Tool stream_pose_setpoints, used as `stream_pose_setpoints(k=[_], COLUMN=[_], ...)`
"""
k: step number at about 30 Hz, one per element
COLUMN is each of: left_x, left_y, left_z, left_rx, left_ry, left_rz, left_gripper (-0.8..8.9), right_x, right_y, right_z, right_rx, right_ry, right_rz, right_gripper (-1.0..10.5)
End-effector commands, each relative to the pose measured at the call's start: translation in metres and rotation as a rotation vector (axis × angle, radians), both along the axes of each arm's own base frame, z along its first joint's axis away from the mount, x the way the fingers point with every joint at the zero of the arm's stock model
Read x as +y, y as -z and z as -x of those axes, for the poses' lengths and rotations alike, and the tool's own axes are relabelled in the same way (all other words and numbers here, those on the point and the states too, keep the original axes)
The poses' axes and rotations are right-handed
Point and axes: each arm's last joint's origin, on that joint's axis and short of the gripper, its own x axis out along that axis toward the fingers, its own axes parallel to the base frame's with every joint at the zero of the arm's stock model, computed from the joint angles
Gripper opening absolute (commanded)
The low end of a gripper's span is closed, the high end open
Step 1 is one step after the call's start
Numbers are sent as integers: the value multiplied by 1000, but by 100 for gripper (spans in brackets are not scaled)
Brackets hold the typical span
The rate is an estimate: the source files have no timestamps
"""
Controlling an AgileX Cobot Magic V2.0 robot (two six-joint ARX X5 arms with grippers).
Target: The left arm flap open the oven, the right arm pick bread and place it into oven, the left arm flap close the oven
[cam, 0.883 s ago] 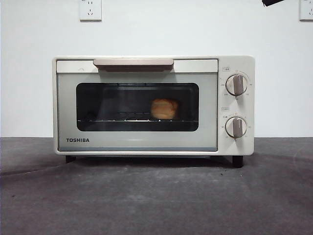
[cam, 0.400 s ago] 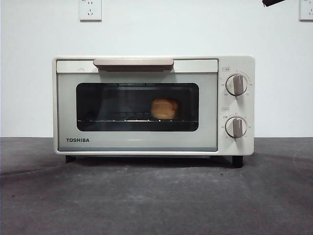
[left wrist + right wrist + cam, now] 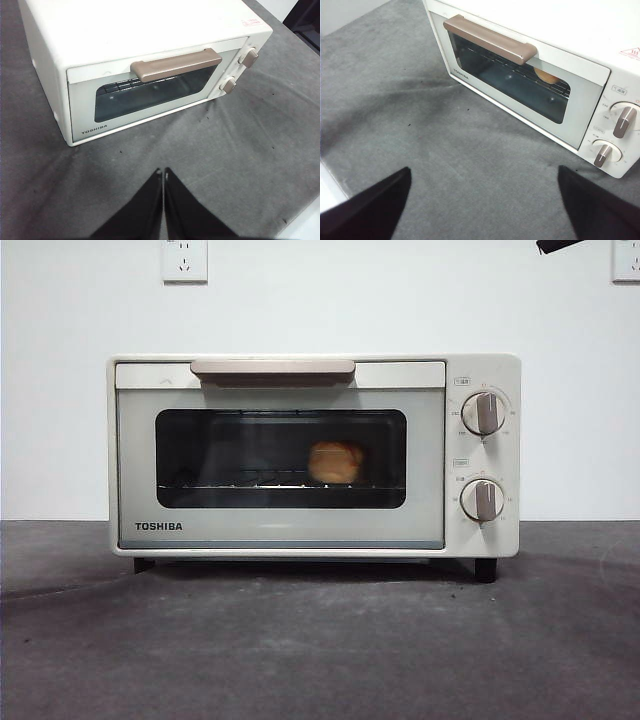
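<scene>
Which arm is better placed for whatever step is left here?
Neither needs to act, it seems: the bread sits inside the oven, whose door is shut. Were the handle needed, left: its gripper, jaws together, faces the door; the right gripper hangs open.

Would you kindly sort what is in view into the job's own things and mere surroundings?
Job's own: oven, door shut; bread inside on the rack; left gripper; right gripper.
Surroundings: wall sockets; grey table.
</scene>
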Motion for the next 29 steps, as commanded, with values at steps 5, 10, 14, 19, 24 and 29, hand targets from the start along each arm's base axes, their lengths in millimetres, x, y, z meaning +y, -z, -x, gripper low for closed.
stream_pose_setpoints(k=[5,10,14,19,24,29], left_x=[0,0,0,0,0,0], left_y=[-6,-6,-6,-6,-6,-6], left_z=[0,0,0,0,0,0], left_rx=[-29,-29,-29,-29,-29,-30], left_ry=[5,5,5,5,5,5], left_rz=[-2,-2,-2,-2,-2,-2], left_gripper=[12,12,12,12,12,12], right_x=[1,1,1,1,1,1], right_y=[-3,-3,-4,-4,-4,-4], right_z=[0,0,0,0,0,0], right_rx=[-6,-5,-6,-5,-5,-6], right_ry=[0,-3,-2,-3,-3,-3], right_rz=[-15,-17,-17,-17,-17,-17], right_gripper=[6,6,6,6,6,6])
